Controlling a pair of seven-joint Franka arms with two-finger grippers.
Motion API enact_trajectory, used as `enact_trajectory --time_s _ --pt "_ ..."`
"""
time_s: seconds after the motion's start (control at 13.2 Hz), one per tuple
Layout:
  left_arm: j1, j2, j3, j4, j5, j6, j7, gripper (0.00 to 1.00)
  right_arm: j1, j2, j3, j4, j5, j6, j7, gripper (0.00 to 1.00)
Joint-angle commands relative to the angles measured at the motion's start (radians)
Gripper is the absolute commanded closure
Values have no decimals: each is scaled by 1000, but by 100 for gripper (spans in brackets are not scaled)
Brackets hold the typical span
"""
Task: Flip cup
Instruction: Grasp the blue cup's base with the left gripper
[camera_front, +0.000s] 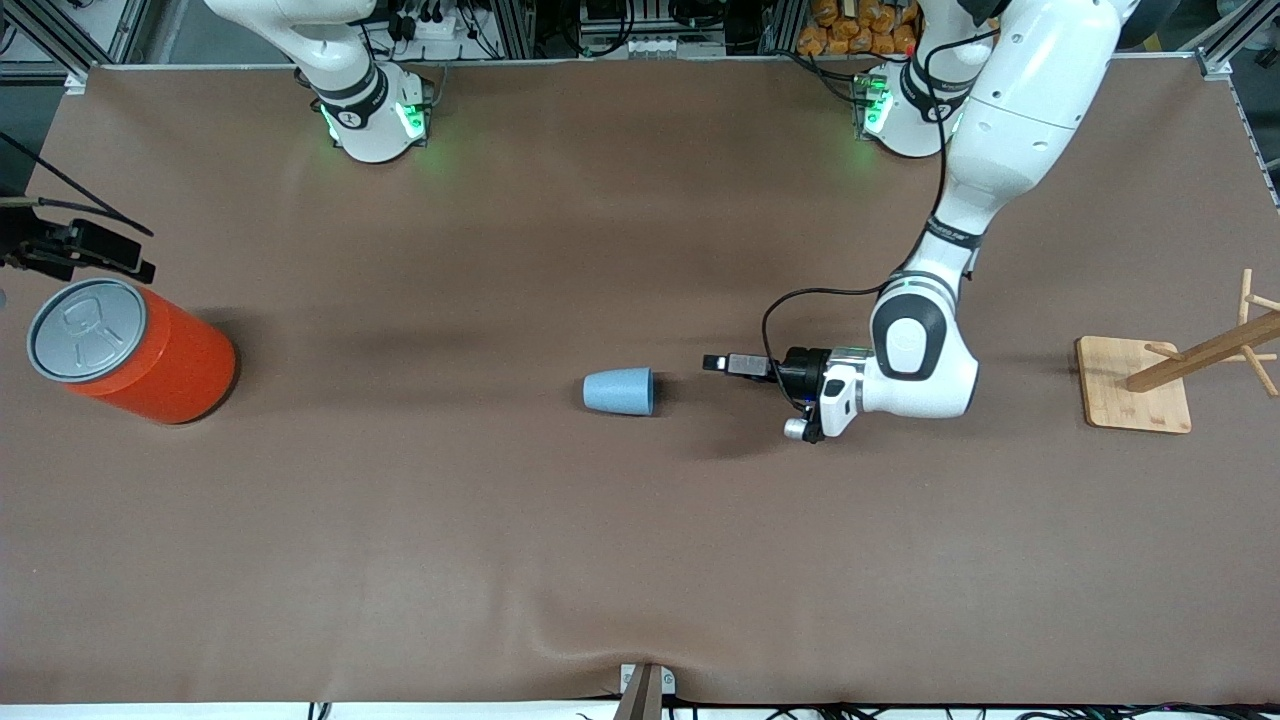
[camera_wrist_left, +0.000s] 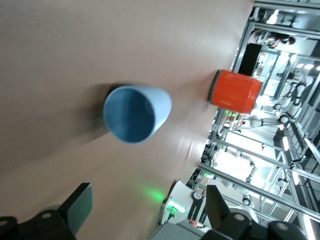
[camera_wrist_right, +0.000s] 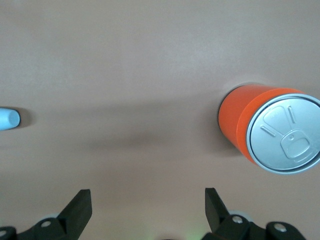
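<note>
Cup (camera_front: 619, 390) is lying on its side mid-table, mouth facing the left gripper (camera_front: 712, 363), which is hovering low beside it, fingers (camera_wrist_left: 80, 206) spread, holding nothing. Right gripper (camera_wrist_right: 147, 212) is waiting over the table near the orange can (camera_front: 140, 350), fingers spread too.

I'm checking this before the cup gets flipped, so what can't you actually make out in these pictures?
- Right gripper: partly outside the front view; right wrist view cuts it off, showing only open fingertips.
- Cup: lying on its side; right wrist view crops it at the edge.
- Wooden rack: front view's edge cuts off its top.
- Left gripper: edge-on in the front view; its open fingers overlap.
</note>
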Motion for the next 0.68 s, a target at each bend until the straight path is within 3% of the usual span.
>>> enact_trajectory --time_s 0.0,0.15,0.6 --pt "-61 73 8 60 -128 27 61 0 -37 -21 41 27 -14 -25 5 0" --pt "-77 101 8 86 -148 46 65 0 -41 -17 39 76 -17 -65 2 0" --pt "-128 196 9 198 -207 104 65 0 -45 -18 37 84 -35 -143 -22 0"
